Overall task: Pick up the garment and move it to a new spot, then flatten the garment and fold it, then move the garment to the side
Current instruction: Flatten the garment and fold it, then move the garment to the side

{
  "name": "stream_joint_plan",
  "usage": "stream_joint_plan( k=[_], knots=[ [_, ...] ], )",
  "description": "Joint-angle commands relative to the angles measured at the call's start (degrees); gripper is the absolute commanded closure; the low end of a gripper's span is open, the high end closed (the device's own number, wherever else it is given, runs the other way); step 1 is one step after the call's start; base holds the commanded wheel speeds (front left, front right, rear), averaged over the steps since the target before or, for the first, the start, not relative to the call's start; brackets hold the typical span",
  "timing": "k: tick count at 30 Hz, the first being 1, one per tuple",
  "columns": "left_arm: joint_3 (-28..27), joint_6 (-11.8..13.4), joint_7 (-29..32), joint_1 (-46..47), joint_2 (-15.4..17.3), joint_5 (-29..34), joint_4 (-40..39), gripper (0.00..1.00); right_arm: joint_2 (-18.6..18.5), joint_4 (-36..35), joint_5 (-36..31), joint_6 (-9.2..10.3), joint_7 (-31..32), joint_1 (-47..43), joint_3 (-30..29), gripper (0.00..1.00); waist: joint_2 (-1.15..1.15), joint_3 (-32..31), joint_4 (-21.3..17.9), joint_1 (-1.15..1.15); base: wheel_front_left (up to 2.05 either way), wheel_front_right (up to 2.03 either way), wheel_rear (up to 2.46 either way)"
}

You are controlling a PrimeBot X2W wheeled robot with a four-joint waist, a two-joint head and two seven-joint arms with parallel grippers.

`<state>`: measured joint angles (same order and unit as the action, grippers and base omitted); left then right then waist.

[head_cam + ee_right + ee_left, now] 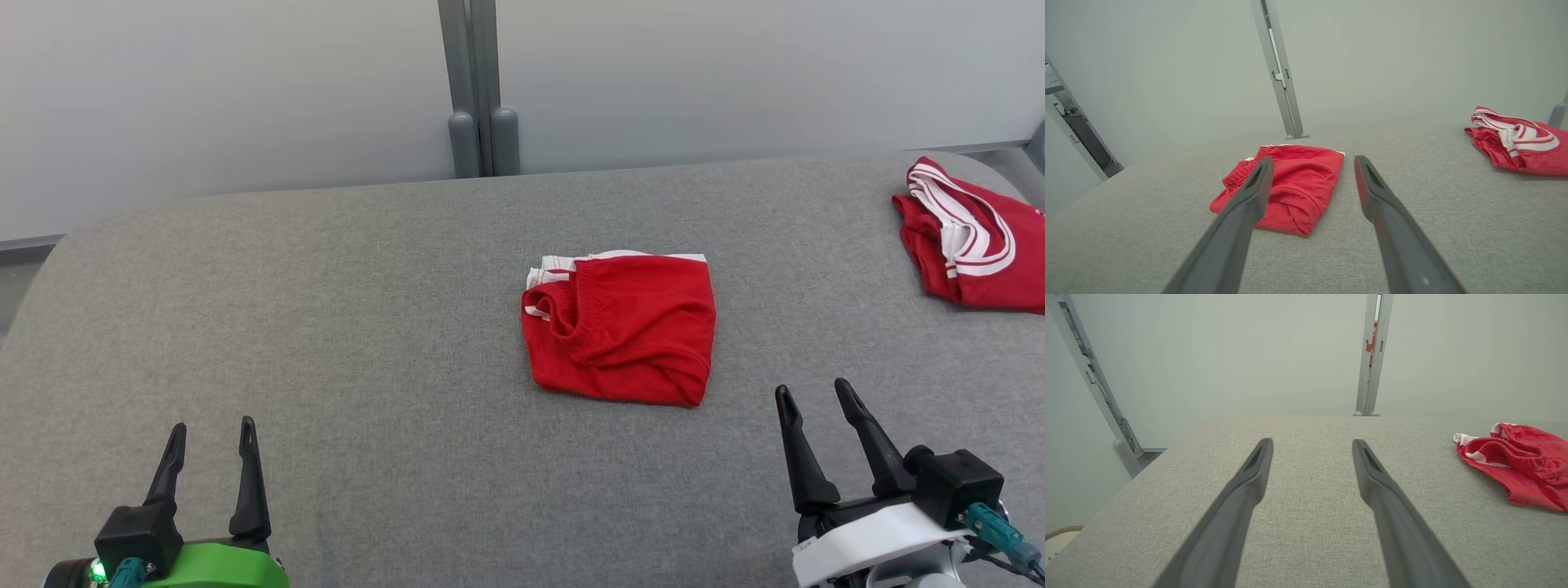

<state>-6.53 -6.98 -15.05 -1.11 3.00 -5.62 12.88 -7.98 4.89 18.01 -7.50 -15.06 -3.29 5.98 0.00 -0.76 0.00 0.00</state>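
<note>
Right gripper (812, 390), spread and empty at lower right of frame, is nearer the folded red fabric garment (620, 331) at frame centre, up-left of it; left gripper (213, 426), also spread, sits lower left, well apart.

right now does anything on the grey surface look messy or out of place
Mildly. The folded garment in the middle is not square: its white trim pokes out at the far left corner and the waistband bulges. A second red garment lies bunched near the far right edge of the grey surface.
</note>
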Motion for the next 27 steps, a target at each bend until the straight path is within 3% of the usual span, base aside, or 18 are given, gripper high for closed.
stream_joint_plan(
  k=[1, 22, 27],
  knots=[
    [-0.2, -0.1, -0.1, -0.6, 0.3, 0.6, -0.1, 0.0, 0.1, 0.2, -0.1, 0.03, -0.1, -0.6, 0.1, 0.0, 0.0, -0.1, 0.1, 0.0, 0.0, 0.0, 0.0],
    [-0.7, -0.3, -0.1, -0.8, 0.1, 0.7, -0.4, 0.0, 0.8, 1.9, -0.3, 0.03, -0.1, -0.4, 0.2, 0.0, 0.0, -0.1, 0.0, 0.0, 0.0, 0.0, 0.0],
    [-0.5, -0.3, -0.1, -0.4, 0.1, 0.6, -0.3, 0.0, -0.5, 2.9, -1.1, 0.04, -0.1, 2.9, 1.4, 0.0, 0.0, 0.2, 0.3, 0.0, 0.0, 0.0, 0.0]
  ],
)
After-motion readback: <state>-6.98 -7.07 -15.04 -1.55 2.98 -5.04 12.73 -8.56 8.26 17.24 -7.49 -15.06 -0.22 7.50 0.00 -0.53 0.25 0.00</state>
